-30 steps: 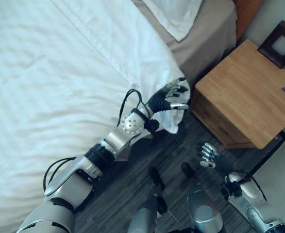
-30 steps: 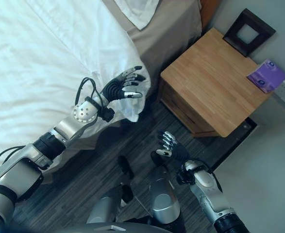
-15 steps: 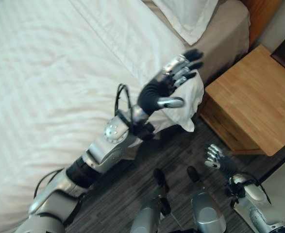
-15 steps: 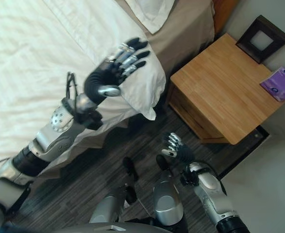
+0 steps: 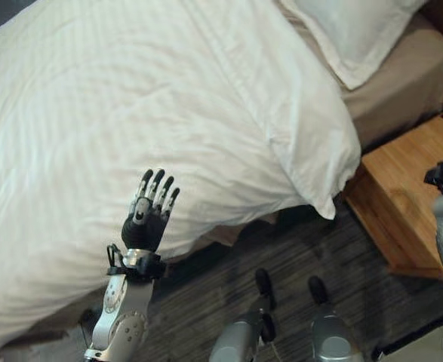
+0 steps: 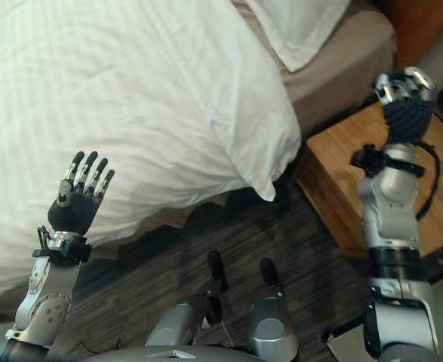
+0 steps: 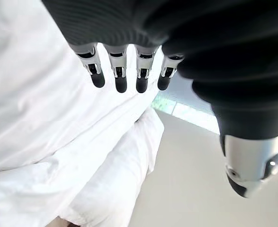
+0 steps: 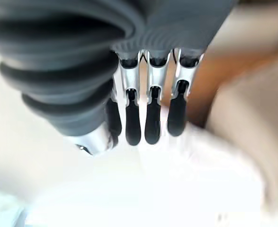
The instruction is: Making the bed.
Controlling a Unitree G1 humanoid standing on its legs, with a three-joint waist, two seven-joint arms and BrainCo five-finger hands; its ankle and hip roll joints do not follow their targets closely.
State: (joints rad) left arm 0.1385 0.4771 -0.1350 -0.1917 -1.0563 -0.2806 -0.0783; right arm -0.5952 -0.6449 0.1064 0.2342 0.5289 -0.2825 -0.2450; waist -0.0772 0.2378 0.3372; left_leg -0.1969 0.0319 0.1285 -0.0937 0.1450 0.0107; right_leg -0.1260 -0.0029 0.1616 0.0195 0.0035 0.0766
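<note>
Raised in the lower left of the left eye view, the left hand [image 5: 147, 217] is seen with its fingers [image 5: 159, 190] straight and spread, holding nothing; it is held upright in front of the near edge of the white duvet [image 5: 130, 121]. In the left wrist view the same straight fingers are shown with the white bedding past them. Dark wood-pattern floor [image 5: 296, 249] is seen at the bottom of the frame, between the bed and the nightstand.

At the right of the right eye view the right hand [image 6: 404, 98] is lifted high on an upright forearm, in front of the wooden nightstand [image 6: 334, 188]. Its fingers are seen somewhat bent at the top there, while in the right wrist view they are shown extended with nothing between them; the hand is taken as closing and still empty.

Spread over most of the frame, from the left edge to the centre, the duvet is laid fairly smooth, with one corner [image 5: 327, 204] hanging off the bed's side toward the nightstand. Beyond that corner a strip of tan sheet [image 5: 402, 83] is left uncovered. A white pillow [image 5: 349, 30] is lying on the tan sheet in the upper right.
</note>
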